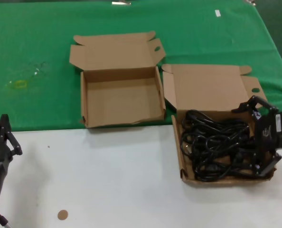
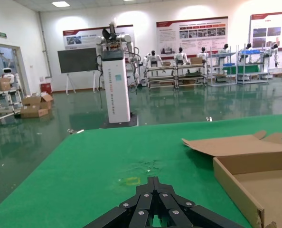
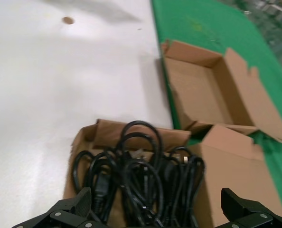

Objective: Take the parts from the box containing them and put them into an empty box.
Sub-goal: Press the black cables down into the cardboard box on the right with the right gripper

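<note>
The box containing the parts (image 1: 183, 164) lies at the right, half on the white table, lid folded back. It holds a tangle of black cables (image 1: 217, 145) (image 3: 141, 175). The empty box (image 1: 122, 97) (image 3: 198, 90) sits open on the green cloth to its left. My right gripper (image 1: 257, 137) (image 3: 155, 211) hangs open over the right edge of the cable box, one finger at the back and one at the front, nothing between them. My left gripper (image 1: 2, 130) (image 2: 154, 183) rests shut at the table's left edge, away from both boxes.
A green cloth (image 1: 36, 42) covers the far half of the table; the near half is white (image 1: 108, 180). A crinkled clear wrapper with a yellow patch (image 1: 22, 80) lies on the cloth at left. A small brown disc (image 1: 62, 214) sits on the white surface.
</note>
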